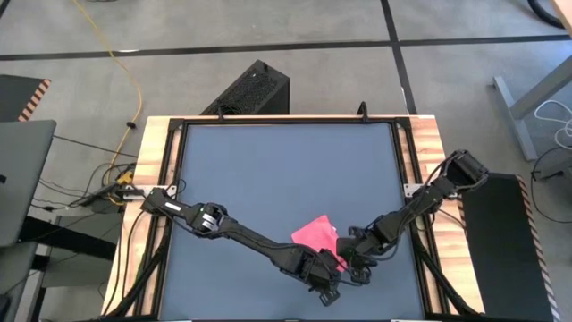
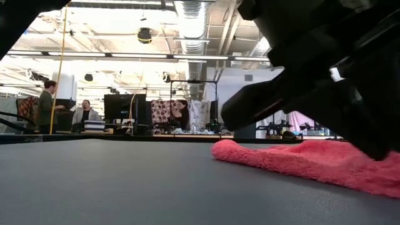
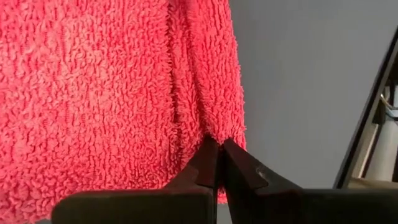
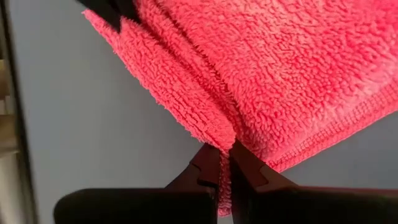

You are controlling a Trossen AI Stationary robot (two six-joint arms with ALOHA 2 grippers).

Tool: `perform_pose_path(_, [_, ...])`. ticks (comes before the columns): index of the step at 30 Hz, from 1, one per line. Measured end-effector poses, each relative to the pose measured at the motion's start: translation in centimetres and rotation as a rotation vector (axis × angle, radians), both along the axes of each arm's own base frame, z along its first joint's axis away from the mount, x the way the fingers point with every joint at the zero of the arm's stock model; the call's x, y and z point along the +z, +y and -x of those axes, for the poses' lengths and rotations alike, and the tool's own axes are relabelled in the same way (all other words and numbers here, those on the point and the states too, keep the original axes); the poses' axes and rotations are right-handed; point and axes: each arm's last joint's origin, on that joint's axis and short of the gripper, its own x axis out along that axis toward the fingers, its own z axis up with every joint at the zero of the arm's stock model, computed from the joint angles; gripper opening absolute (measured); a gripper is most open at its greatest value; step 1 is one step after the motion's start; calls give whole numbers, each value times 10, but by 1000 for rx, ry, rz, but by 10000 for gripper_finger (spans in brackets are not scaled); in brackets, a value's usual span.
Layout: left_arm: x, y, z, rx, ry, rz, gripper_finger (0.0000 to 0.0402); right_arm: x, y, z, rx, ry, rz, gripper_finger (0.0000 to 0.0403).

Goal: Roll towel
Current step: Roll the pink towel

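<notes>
The bright pink towel (image 1: 315, 236) lies bunched on the dark grey tabletop (image 1: 268, 170), near the front edge and right of centre. It also shows in the low view (image 2: 294, 159), resting on the table. My left gripper (image 1: 329, 271) reaches in from the left and is shut on the towel's near part (image 3: 219, 152). My right gripper (image 1: 354, 259) reaches in from the right and is shut on the towel close beside it (image 4: 222, 158). The two grippers stand close together at the towel's near right end. My left gripper pinches a raised fold of the towel (image 3: 214, 127) between its two fingertips (image 3: 205, 158). The cloth beyond the fingers spreads over the table. One layer or several, I cannot tell. My right gripper pinches a folded-up ridge near the towel's hemmed edge (image 4: 227, 134) between its two fingertips (image 4: 208, 162). A bit of cloth hangs down between the fingers. The rest of the towel lies on the table beyond them.
Bare tabletop lies to the left of and beyond the towel (image 1: 268, 170). The table's wooden side rails (image 1: 152, 161) run along both sides. People are far behind the table (image 2: 81, 115).
</notes>
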Motion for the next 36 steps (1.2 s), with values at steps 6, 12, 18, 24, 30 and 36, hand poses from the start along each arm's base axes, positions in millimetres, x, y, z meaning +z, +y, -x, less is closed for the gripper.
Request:
perform_pose_path(6, [2,-1,1,-22,2,13,0,0,-5,-3,1,62,-82,33])
perform_pose_path(12, [9,-1,2,-60,-5,17,0,1,-12,-7,7,126,-183,33])
perform_pose_path(18, [19,2,7,-77,0,-53,0,2,-21,-11,-5,169,-239,33])
perform_pose_path(24, [20,7,9,-64,36,-72,0,1,-31,-14,-41,193,-253,33])
perform_pose_path(30, [20,7,10,-54,47,-72,0,1,-34,-16,-49,190,-255,33])
perform_pose_path(36, [15,7,10,-58,61,-50,0,1,-33,-16,-51,186,-248,33])
